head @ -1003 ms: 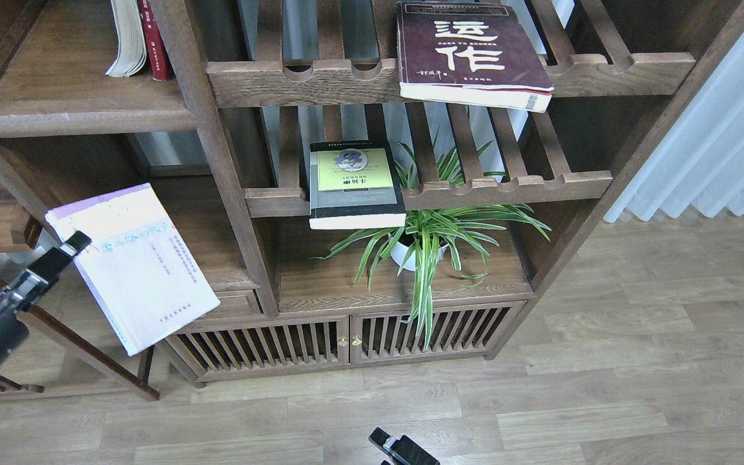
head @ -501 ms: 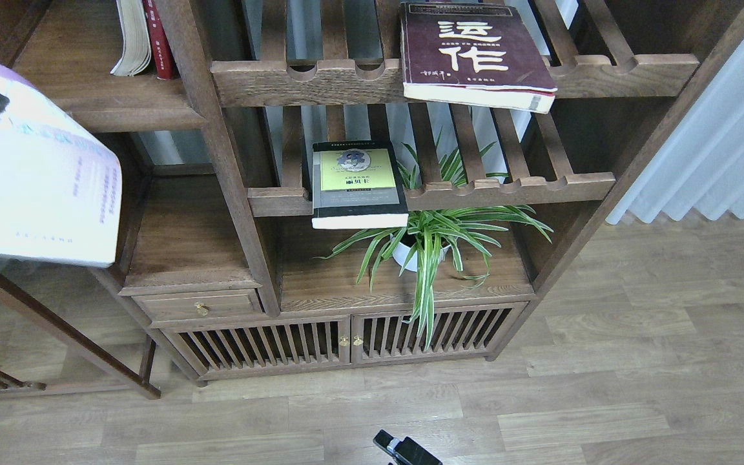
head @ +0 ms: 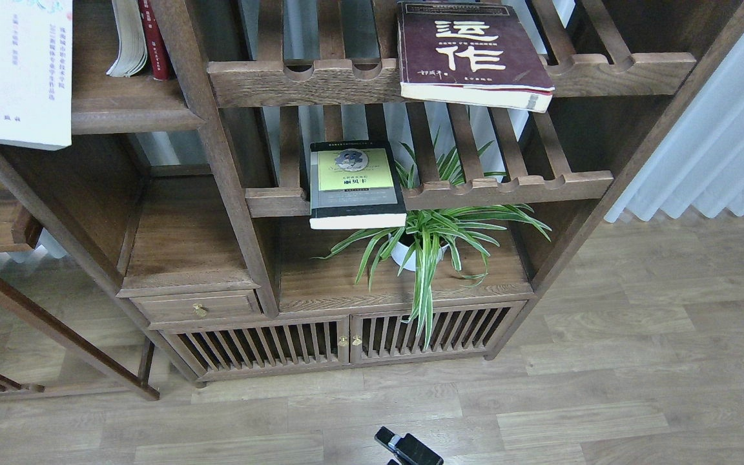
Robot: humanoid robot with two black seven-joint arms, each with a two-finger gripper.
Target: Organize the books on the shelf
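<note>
From the head view I see the pale lavender-white book (head: 15, 71) at the top left corner, cover facing me, its lower edge hanging in front of the rounded front edge of the solid shelf (head: 133, 119). My left pincer does not show anywhere in this view, so I cannot say what carries that book or how the pincer stands. On the same shelf, further back, two other volumes (head: 141, 39) stand upright side by side, a cream one fanned open at its pages and a red one touching it on the right.

The maroon book (head: 472, 55) with the big white characters lies flat on the upper slatted rack (head: 294, 81), its near edge jutting out past the scalloped rail. The black-grey book (head: 356, 184) with the yellow-green panel lies flat on the lower slatted rack (head: 514, 187), likewise overhanging the front rail, just left of the spider plant (head: 427, 239), whose white pot sits on the board below and whose leaves spill down over the slatted cabinet doors (head: 340, 339).

At the bottom edge of the view only a dark tip of my right pincer (head: 409, 449) pokes in above the wooden floor (head: 637, 374), well apart from every book. It is too cropped for me to tell how far its jaws are apart, and nothing shows in it.
</note>
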